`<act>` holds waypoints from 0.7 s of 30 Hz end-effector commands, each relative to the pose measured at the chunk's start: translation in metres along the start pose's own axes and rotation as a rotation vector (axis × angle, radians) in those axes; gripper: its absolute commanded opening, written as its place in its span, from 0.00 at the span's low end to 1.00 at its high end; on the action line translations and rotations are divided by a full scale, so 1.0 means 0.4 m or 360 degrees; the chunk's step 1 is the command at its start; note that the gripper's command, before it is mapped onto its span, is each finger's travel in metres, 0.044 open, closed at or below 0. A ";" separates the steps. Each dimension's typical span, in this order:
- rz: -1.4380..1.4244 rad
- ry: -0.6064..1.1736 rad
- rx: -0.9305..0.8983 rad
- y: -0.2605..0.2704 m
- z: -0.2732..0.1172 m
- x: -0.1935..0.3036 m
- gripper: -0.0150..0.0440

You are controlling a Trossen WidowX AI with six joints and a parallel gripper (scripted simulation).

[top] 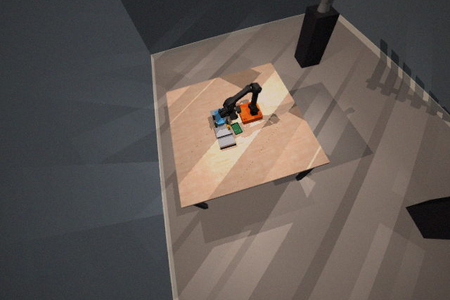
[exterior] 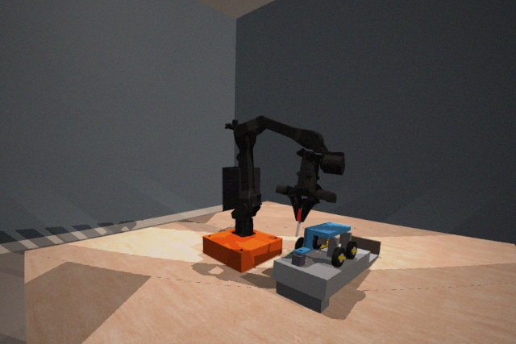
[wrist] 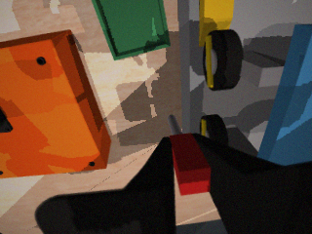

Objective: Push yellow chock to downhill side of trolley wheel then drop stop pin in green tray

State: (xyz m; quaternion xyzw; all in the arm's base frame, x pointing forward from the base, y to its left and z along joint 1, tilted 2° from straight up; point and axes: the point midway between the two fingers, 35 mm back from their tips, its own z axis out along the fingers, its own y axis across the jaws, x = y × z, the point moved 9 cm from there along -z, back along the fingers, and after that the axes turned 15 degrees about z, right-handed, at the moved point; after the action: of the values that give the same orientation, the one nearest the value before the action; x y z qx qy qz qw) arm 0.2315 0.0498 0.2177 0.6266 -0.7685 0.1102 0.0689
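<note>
My gripper [exterior: 301, 218] [wrist: 179, 141] is shut on the red-headed stop pin [exterior: 298, 214] [wrist: 190, 158]. The pin's grey shaft points down, clear of the ramp, beside its edge on the robot's side. The blue trolley [top: 219, 116] [exterior: 329, 228] stands on the grey ramp [top: 227, 140] [exterior: 301, 274] [wrist: 197, 104]. The yellow chock [top: 228, 126] [wrist: 216, 12] is on the downhill side of a near-side wheel [wrist: 225, 59], seemingly against it; its base and the exact contact are not clear. The green tray [top: 236, 128] [wrist: 134, 24] lies beside the ramp and appears empty.
The orange robot base [top: 250, 112] [exterior: 241, 246] [wrist: 54, 107] stands near the tray and the ramp. A grey block [exterior: 298, 259] sits at the ramp's uphill end. The wooden table [top: 203, 169] [exterior: 187, 307] carries everything.
</note>
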 end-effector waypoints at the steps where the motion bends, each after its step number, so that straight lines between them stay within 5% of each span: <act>1: 0.0003 -0.0001 -0.0005 0.011 -0.004 -0.038 0.25; 21: 0.0003 -0.0008 -0.0008 0.061 -0.023 -0.191 0.25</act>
State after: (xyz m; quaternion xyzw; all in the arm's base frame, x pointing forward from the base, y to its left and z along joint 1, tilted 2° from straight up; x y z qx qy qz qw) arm 0.2227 0.1253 0.2057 0.6286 -0.7671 0.1082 0.0689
